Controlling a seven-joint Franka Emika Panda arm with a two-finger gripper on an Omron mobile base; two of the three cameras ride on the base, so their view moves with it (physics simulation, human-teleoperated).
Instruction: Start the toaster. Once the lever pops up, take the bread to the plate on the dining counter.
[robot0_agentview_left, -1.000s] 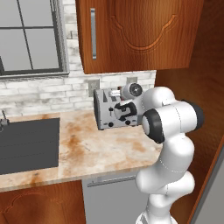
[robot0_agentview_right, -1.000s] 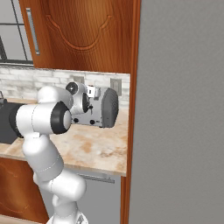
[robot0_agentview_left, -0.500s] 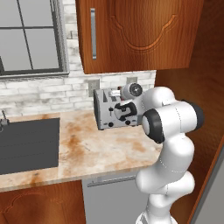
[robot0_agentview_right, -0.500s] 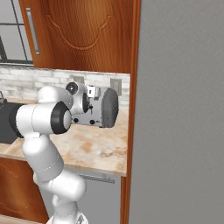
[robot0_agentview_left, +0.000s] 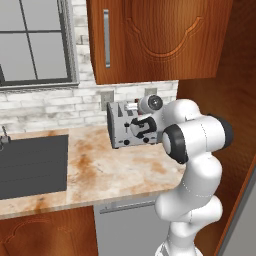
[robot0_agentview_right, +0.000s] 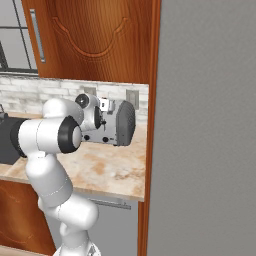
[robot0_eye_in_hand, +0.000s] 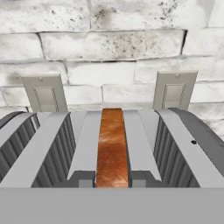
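Observation:
The silver-grey toaster (robot0_agentview_left: 119, 131) stands at the back of the marbled worktop (robot0_agentview_left: 100, 172), against the brick wall; it also shows as toaster (robot0_agentview_right: 122, 125) and toaster (robot0_eye_in_hand: 43, 144). In the hand view the bread (robot0_eye_in_hand: 112, 140) sits in the middle slot, with only its brown crust edge showing. My gripper (robot0_eye_in_hand: 112, 179) is over the toaster's top, with a grey fingertip (robot0_eye_in_hand: 83, 178) tight against each side of the crust, shut on the bread. My white arm covers much of the toaster's front in both base views. The plate and the dining counter are out of view.
A dark sink (robot0_agentview_left: 30, 165) lies to the left in the worktop. Two wall outlets (robot0_eye_in_hand: 43, 92) sit just behind the toaster. A wooden upper cabinet (robot0_agentview_left: 150, 40) hangs above, and a tall wooden panel (robot0_agentview_left: 225, 120) closes the right side.

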